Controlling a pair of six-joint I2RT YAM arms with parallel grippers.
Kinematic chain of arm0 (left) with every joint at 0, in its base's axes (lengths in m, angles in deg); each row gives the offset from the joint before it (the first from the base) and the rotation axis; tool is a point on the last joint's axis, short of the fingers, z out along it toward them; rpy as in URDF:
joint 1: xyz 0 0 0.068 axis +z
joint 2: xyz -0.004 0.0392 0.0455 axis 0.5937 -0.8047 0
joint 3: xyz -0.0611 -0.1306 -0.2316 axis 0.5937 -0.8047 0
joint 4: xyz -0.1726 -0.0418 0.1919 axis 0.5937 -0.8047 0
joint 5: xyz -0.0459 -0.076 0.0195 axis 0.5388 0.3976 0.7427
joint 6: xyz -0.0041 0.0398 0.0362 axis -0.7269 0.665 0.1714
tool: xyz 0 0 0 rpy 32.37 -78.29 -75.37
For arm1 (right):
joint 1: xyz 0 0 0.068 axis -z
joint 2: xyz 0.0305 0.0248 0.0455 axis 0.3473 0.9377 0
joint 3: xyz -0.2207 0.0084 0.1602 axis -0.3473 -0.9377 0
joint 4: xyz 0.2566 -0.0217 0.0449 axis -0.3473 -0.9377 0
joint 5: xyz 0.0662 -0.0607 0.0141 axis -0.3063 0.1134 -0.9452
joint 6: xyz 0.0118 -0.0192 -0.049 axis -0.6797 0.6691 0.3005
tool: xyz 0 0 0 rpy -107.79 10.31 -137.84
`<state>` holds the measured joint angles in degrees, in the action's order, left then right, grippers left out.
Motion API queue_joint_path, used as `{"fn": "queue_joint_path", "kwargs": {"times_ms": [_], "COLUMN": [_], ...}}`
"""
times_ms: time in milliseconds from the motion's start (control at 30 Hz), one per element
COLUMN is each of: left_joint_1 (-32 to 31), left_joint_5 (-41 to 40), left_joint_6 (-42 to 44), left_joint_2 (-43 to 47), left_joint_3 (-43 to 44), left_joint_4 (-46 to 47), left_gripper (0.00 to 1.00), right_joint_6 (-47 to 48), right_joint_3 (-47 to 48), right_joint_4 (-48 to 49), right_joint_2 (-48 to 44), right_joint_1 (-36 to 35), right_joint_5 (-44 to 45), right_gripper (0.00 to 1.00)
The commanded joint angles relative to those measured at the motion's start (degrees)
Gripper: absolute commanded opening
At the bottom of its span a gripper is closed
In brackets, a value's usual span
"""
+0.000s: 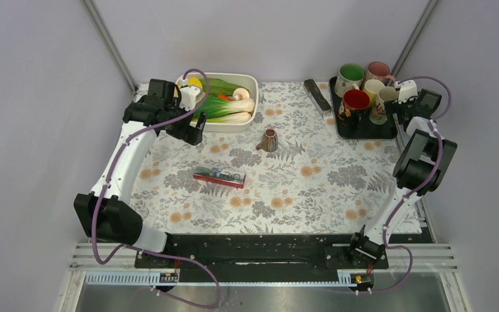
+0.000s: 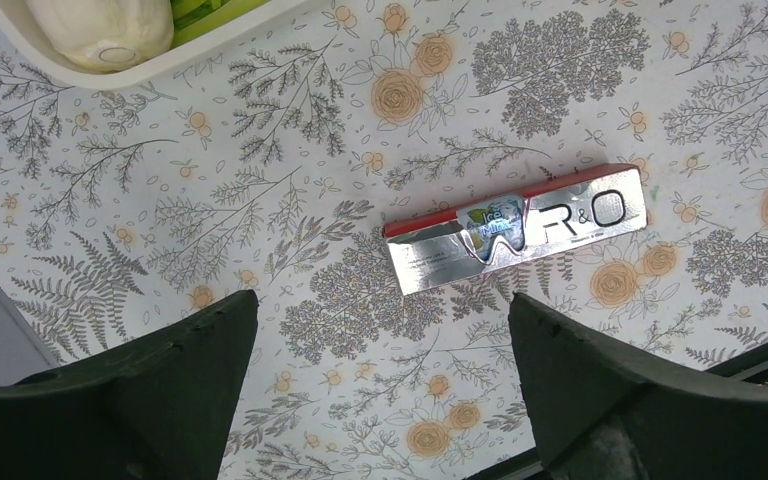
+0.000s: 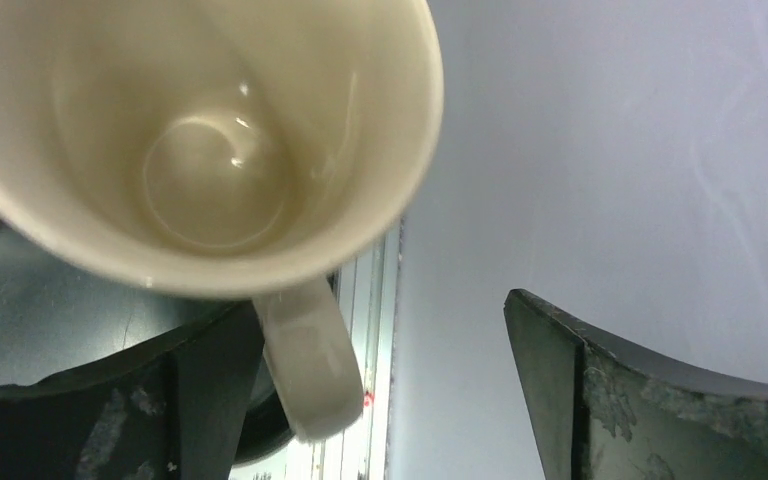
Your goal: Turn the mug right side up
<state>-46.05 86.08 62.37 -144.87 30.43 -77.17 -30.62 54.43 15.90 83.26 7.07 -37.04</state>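
on the far-right tray [image 1: 362, 134], the mug [image 3: 200, 150] stands mouth up, handle [image 3: 305, 365] loose between the wide jaws of the right gripper [image 3: 375, 320]. lift straight up so neither jaw nudges the handle.

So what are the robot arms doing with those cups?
The right gripper is open right next to a cream mug, which stands right side up on the black tray with other mugs. The left gripper hangs open over the flowery cloth above a toothpaste box, holding nothing.

Mug [image 1: 269, 140] central, box [image 1: 219, 176] before it, tray [image 1: 362, 135] rear right, tub [image 1: 255, 97] rear left
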Motion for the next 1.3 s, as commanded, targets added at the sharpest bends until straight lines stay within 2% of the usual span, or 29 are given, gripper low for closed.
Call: {"fn": "queue_joint_path", "kwargs": {"times_ms": [0,233,367,467,567,600,667,733,867,1000,1267], "left_joint_1": [0.40,0.40,0.40,0.40,0.40,0.40,0.40,0.49,0.67,0.96,1.48], "left_joint_5": [2.69,7.23,11.93,13.13,12.70,12.37,12.04,11.88,11.02,10.61,9.89], "left_joint_6": [1.04,2.37,2.27,2.26,2.60,2.59,2.53,2.53,2.74,2.92,2.97], "left_joint_2": [4.28,6.95,8.69,9.59,10.25,10.43,10.68,10.49,9.41,8.59,8.14], "left_joint_3": [0.37,-1.17,-0.82,-0.79,-1.23,-1.31,-1.24,-1.25,-0.89,-0.27,0.00], "left_joint_4": [1.33,1.46,1.59,1.64,1.60,1.61,1.45,1.23,1.21,1.20,1.24], "left_gripper": [0.99,0.99,0.99,0.99,0.99,0.99,0.99,0.99,0.99,0.99,0.99], "right_joint_6": [-3.32,-11.23,-10.93,-7.04,-6.53,-7.45,-8.78,-9.16,-4.62,-2.46,-2.60], "right_joint_3": [-5.24,-16.03,-25.46,-29.07,-25.64,-23.72,-19.33,-16.75,-16.88,-16.97,-8.66], "right_joint_4": [4.21,6.65,8.41,8.60,5.87,4.46,1.33,0.03,-3.32,-3.85,-7.92], "right_joint_2": [-8.74,-19.73,-25.29,-25.84,-21.96,-20.98,-17.87,-15.90,-13.95,-12.63,-7.00], "right_joint_1": [-0.18,-1.46,-3.20,-5.29,-7.49,-7.73,-7.84,-8.16,-9.76,-11.39,-14.64], "right_joint_5": [5.31,6.05,1.23,-2.79,0.71,1.29,1.07,0.86,-0.70,-1.99,-0.40], "right_gripper": [0.98,0.99,0.90,0.86,0.81,0.76,0.59,0.49,0.44,0.43,0.45]}}
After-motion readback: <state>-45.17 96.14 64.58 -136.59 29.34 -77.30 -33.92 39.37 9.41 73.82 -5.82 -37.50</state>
